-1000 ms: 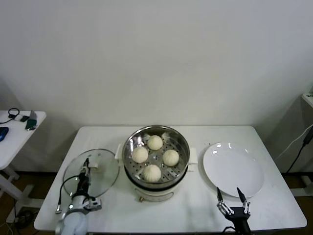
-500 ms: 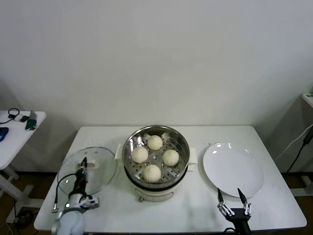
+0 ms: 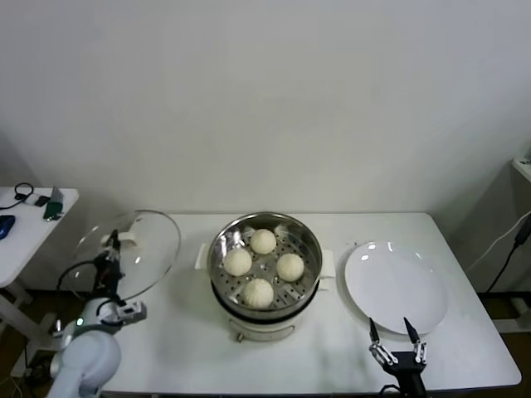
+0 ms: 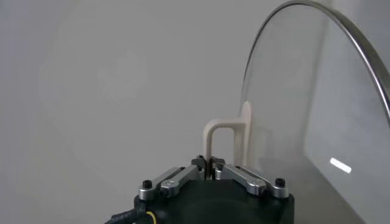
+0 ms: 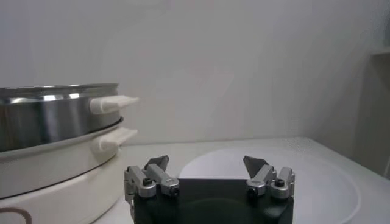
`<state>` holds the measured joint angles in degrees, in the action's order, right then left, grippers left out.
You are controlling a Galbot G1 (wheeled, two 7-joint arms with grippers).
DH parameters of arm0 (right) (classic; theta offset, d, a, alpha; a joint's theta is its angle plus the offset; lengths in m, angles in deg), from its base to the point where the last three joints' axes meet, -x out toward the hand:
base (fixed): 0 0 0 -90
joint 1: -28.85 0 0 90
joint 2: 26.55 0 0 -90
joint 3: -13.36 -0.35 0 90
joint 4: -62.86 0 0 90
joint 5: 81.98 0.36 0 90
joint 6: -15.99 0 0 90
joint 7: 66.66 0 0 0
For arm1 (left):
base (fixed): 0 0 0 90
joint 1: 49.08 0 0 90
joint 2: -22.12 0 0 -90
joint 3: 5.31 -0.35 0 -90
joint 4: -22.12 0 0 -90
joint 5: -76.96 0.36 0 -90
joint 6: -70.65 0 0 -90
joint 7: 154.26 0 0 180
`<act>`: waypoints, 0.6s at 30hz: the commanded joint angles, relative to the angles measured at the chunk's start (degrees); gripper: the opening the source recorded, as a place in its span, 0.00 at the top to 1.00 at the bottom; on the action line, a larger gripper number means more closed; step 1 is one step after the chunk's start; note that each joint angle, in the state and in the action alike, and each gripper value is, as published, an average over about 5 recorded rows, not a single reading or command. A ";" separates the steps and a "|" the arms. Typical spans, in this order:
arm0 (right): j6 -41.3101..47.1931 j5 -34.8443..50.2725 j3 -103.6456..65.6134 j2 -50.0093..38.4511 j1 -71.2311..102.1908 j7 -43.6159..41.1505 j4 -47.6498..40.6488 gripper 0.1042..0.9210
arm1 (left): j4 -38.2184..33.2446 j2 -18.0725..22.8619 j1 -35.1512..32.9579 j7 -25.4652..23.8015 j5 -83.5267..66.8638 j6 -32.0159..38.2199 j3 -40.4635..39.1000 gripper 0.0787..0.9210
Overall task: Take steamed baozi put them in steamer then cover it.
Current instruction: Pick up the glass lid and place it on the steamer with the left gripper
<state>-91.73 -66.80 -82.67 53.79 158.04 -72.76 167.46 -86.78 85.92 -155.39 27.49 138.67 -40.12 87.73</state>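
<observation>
White table (image 3: 182, 332), plate (image 3: 397, 286) beside steamer (image 3: 264, 274)

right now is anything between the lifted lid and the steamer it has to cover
Nothing visible. The left gripper holds the cover up to the left of the steamer, with only bare table between; the baozi sit below the rim.

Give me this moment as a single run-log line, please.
left pincer: shut on cover, lifted | four baozi in steamer | right pincer: open, idle
</observation>
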 commanded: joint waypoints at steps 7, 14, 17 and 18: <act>0.35 -3.21 1.21 0.52 -1.79 1.75 -0.06 0.12 | -16.18 5.55 7.52 -12.88 14.50 -19.66 -27.11 0.93; -0.47 -2.15 1.23 -0.38 -2.95 2.07 -1.59 0.12 | -10.98 19.90 8.41 -16.74 32.12 -18.39 -37.27 0.93; -0.91 -1.33 1.15 -0.95 -3.24 2.11 -2.40 0.12 | -7.89 24.28 8.92 -16.72 35.14 -17.94 -39.35 0.93; -1.05 -1.08 1.12 -1.14 -3.31 2.13 -2.67 0.12 | -7.03 25.45 9.08 -16.69 35.92 -17.84 -39.78 0.93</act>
<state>-92.18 -68.66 -81.61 53.43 155.57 -70.94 166.21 -97.90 94.41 -148.77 15.56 154.92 -55.15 63.34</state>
